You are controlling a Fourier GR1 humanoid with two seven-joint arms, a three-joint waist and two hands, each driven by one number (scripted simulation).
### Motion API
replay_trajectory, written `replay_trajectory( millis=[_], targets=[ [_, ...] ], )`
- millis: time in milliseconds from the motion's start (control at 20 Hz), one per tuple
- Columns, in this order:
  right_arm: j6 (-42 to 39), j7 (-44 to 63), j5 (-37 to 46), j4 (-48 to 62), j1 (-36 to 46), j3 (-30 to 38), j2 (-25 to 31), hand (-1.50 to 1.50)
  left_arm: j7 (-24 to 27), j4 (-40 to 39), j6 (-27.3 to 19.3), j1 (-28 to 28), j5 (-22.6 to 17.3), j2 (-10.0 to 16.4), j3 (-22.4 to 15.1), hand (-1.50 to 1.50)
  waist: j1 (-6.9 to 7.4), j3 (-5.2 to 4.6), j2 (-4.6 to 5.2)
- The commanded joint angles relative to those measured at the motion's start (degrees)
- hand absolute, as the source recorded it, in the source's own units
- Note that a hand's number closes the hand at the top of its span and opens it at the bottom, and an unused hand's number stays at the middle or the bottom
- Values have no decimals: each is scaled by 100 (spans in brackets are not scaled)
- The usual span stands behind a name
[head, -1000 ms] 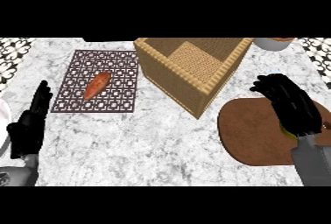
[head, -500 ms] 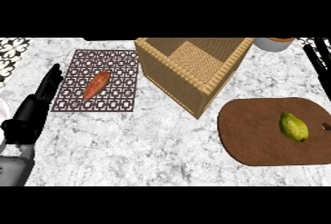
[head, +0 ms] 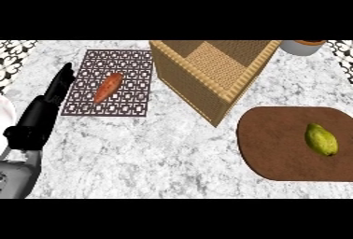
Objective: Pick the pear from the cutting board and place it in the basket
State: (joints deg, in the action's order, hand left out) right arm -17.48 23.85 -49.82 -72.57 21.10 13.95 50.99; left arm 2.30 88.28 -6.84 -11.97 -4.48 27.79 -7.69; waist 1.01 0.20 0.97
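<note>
A yellow-green pear (head: 321,139) lies on the brown cutting board (head: 276,144) at the right, with nothing touching it. The woven basket (head: 207,65) stands at the top centre, left of and above the board. My left hand (head: 47,105) rests at the left edge with fingers straight and pointing up, beside the patterned mat. My right hand is out of the view.
A dark patterned mat (head: 127,100) lies left of the basket with an orange sweet potato (head: 108,87) on it. A round container (head: 303,45) shows at the top right edge. Marble counter spreads between the mat and the board.
My right hand, which covered the pear one second ago, has left the view and the pear lies uncovered. My left hand has shifted slightly right and up.
</note>
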Motion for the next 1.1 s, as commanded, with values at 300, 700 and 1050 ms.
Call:
replay_trajectory(
  millis=[300,700,1050],
  targets=[
    [-4310,-504,491,1121,-172,-402,1353,-150,15,32,89,-127,-3,-4,10,0,132,27,19],
    [-5388,-1324,2017,2300,503,-590,1072,-150,53,-29,168,-106,78,-44,-22,0,303,22,37],
    [-5464,-2166,3187,2600,746,-692,678,-150,-181,-262,28,-493,275,-355,-187,0,138,26,27]
  ],
)
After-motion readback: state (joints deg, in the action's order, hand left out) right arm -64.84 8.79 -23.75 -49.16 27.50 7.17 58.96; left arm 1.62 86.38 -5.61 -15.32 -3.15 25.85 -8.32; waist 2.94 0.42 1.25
